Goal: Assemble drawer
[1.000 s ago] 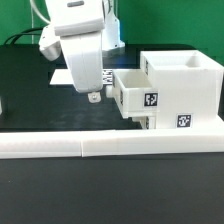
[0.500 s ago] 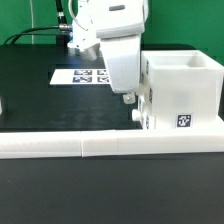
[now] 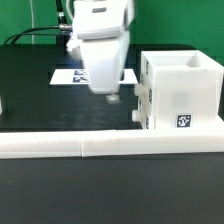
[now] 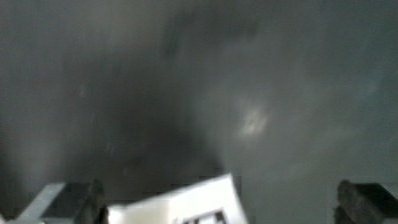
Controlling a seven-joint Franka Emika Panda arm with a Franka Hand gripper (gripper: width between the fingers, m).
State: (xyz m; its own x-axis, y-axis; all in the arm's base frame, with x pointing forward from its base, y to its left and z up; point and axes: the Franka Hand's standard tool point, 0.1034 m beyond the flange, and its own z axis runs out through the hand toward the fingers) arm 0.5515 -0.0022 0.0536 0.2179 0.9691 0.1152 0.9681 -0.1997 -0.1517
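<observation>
The white drawer shell (image 3: 190, 85) stands at the exterior view's right, tagged on its front. Its two trays sit pushed into the shell; their fronts (image 3: 146, 98) are nearly flush and a small knob (image 3: 137, 117) sticks out low. My gripper (image 3: 112, 98) hangs just off the exterior view's left of the tray fronts, apart from them, open and empty. In the wrist view both fingers (image 4: 71, 203) stand wide apart over the blurred dark table. A white corner with a dark tag mark (image 4: 178, 205) lies between them; I cannot tell which part it is.
The marker board (image 3: 72, 76) lies flat on the black table behind the gripper. A long low white wall strip (image 3: 100, 146) runs along the front, and the shell stands against it. A white object (image 3: 2, 105) shows at the far left edge.
One tray stuck out of the shell a second ago. The gripper moved right against it and it went in. Now the gripper has backed off to the exterior view's left.
</observation>
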